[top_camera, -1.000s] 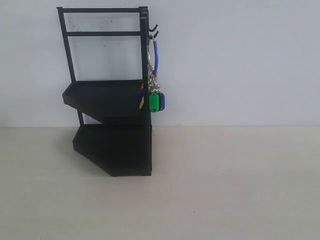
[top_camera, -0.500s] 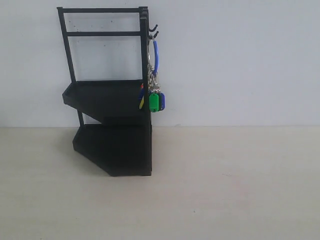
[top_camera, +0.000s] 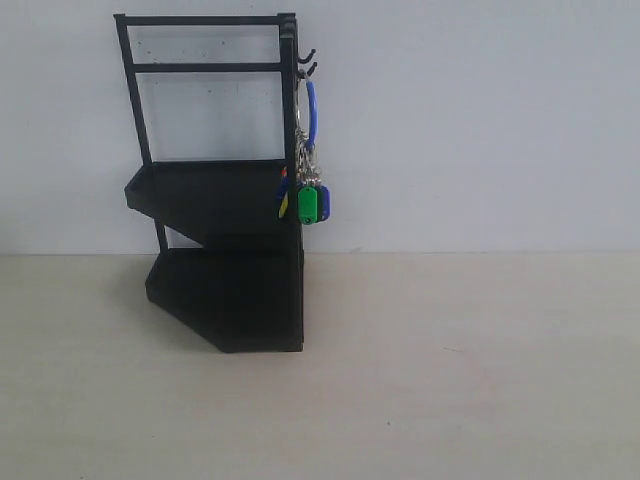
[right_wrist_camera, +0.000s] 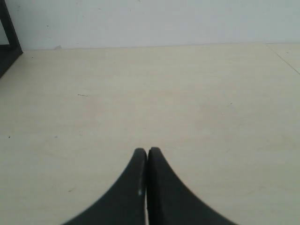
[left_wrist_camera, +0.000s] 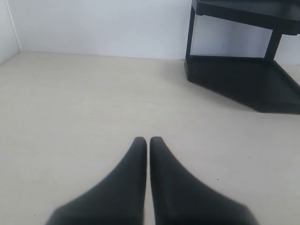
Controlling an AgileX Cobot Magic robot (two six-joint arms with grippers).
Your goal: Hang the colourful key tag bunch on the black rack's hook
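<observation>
The black rack (top_camera: pixel 225 250) stands against the white wall in the exterior view. From its lower side hook (top_camera: pixel 308 70) hangs the colourful key tag bunch (top_camera: pixel 308 195) by a blue loop (top_camera: pixel 312 110), with green and blue tags lowest. No arm shows in that view. In the left wrist view my left gripper (left_wrist_camera: pixel 148 139) is shut and empty above the table, with the black rack (left_wrist_camera: pixel 243 75) ahead of it. My right gripper (right_wrist_camera: pixel 147 150) is shut and empty too, over bare tabletop, and a corner of the black rack (right_wrist_camera: pixel 8 33) sits at the picture's edge.
The pale wooden table (top_camera: pixel 450 370) meets a white wall (top_camera: pixel 480 120) right behind the rack. A table seam (right_wrist_camera: pixel 283 56) runs off to one side in the right wrist view.
</observation>
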